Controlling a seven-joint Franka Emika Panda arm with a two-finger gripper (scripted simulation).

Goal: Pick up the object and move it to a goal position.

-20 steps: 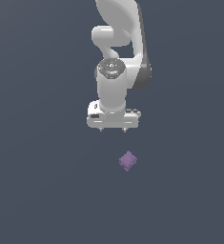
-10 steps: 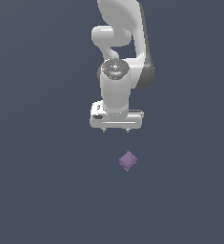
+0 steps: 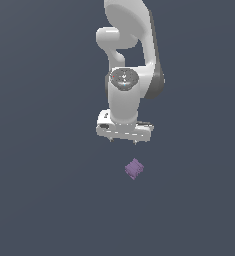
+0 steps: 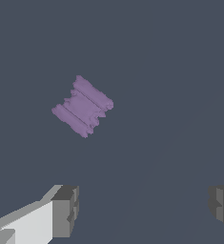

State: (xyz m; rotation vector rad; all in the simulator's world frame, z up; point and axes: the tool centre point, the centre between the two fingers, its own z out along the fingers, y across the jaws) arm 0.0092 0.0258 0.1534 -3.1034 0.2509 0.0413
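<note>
My claw [image 3: 123,141] hangs over the floor, fingers spread wide, holding nothing.

The purple block [image 3: 134,169] lies on the dark floor [image 3: 44,200], apart from my claw, a little toward the exterior view's right and nearer the camera. Wrist view: block [image 4: 82,106] grooved, turned at a slant, outside the gap between my two fingertips [image 4: 66,211], touching neither.

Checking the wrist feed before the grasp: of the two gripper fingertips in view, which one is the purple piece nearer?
The fingertip attached to the visible white finger body. The pale purple grooved block lies apart from both fingertips; the other fingertip is farther away. The gripper is open.
</note>
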